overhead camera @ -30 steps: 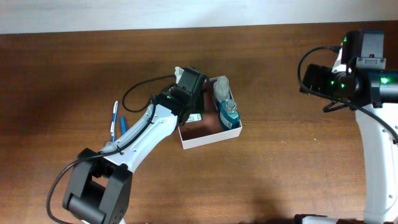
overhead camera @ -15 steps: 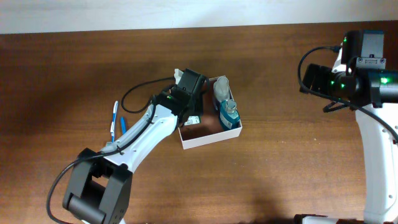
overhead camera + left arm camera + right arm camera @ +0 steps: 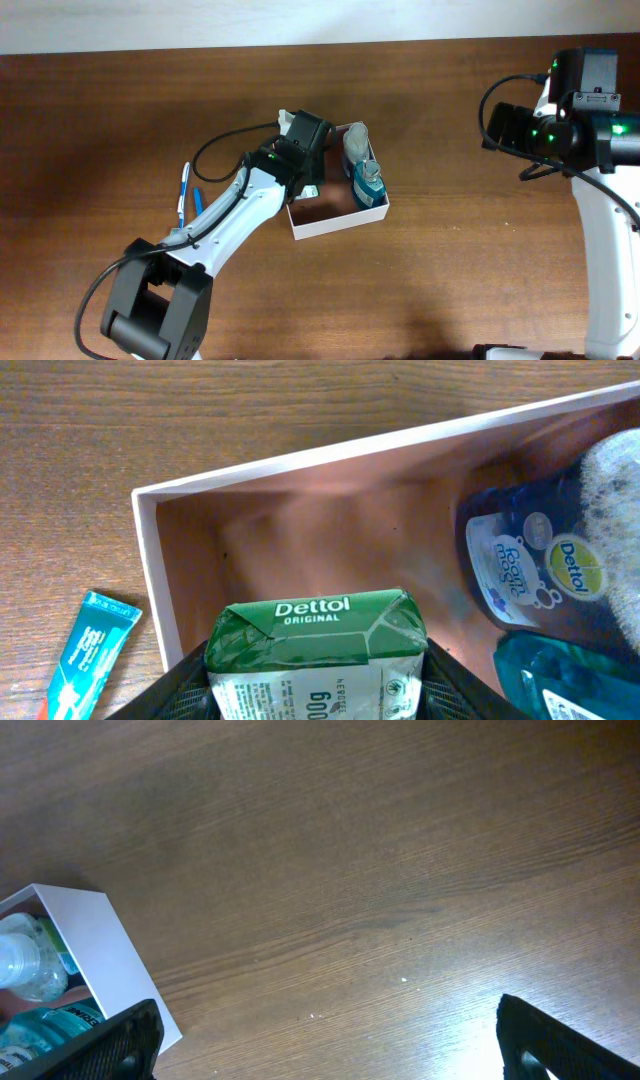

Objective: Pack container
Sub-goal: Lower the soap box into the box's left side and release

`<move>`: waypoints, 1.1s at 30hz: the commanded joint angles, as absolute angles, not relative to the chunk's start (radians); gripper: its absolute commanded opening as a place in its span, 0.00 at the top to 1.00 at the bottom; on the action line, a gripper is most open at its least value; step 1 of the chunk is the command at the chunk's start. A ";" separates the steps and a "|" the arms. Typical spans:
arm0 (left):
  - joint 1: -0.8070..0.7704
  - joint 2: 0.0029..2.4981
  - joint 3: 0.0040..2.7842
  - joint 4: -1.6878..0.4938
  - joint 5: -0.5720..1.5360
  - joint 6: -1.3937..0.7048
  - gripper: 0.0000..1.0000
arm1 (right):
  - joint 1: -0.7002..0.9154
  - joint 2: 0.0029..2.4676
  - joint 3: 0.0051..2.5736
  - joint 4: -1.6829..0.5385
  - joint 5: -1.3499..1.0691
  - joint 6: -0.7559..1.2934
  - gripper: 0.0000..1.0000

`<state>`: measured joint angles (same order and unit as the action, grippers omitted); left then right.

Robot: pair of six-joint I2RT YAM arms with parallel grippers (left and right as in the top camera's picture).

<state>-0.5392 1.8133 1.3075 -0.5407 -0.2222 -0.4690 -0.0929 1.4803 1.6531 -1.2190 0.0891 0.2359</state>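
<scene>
Soap, a green Dettol bar (image 3: 315,650), sits clamped between the jaws of the left gripper (image 3: 315,682), its short side running across from one finger to the other. Just beyond and beneath those jaws lies the container (image 3: 150,560), open face up. It is roughly square, so it has no marked long axis, and in the overhead view its walls (image 3: 340,222) sit askew to the table edge. To the right of the jaws, inside the box, lie a dark blue Dettol pack (image 3: 540,560) and a teal bottle (image 3: 560,680). To their left, outside the wall, a teal tube (image 3: 95,640) rests on the table (image 3: 300,400). The right gripper (image 3: 330,1055) hangs over bare wood, its jaws spread wide and empty, with the container's corner (image 3: 100,950) off to their left.
</scene>
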 commanded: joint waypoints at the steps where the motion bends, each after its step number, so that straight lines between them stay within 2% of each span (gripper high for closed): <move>1: -0.534 1.814 1.337 -0.551 -0.244 -0.478 0.43 | -0.099 1.482 1.661 -1.216 0.094 0.241 0.02; 4: -0.534 1.814 1.337 -0.553 -0.244 -0.478 0.42 | -0.099 1.482 1.661 -1.216 0.094 0.241 0.02; 8: -0.534 1.814 1.337 -0.554 -0.244 -0.478 0.37 | -0.099 1.482 1.661 -1.216 0.094 0.241 0.02; 21: -0.534 1.811 1.345 -0.532 -0.274 -0.477 0.39 | -0.099 1.482 1.661 -1.216 0.094 0.241 0.02; 23: -0.534 1.804 1.351 -0.535 -0.274 -0.477 0.47 | -0.099 1.482 1.661 -1.216 0.094 0.241 0.02; 24: -0.534 1.797 1.354 -0.536 -0.274 -0.477 0.60 | -0.099 1.482 1.661 -1.216 0.094 0.241 0.02; 25: -0.534 1.786 1.359 -0.537 -0.274 -0.478 0.80 | -0.099 1.482 1.661 -1.216 0.094 0.241 0.02; 26: -0.534 1.770 1.362 -0.544 -0.274 -0.478 0.93 | -0.099 1.482 1.661 -1.216 0.094 0.241 0.02; 27: -0.534 1.752 1.365 -0.553 -0.274 -0.478 0.99 | -0.099 1.482 1.661 -1.216 0.094 0.241 0.02; 33: -0.537 1.629 1.369 -0.681 -0.267 -0.478 0.99 | -0.099 1.482 1.661 -1.216 0.094 0.241 0.02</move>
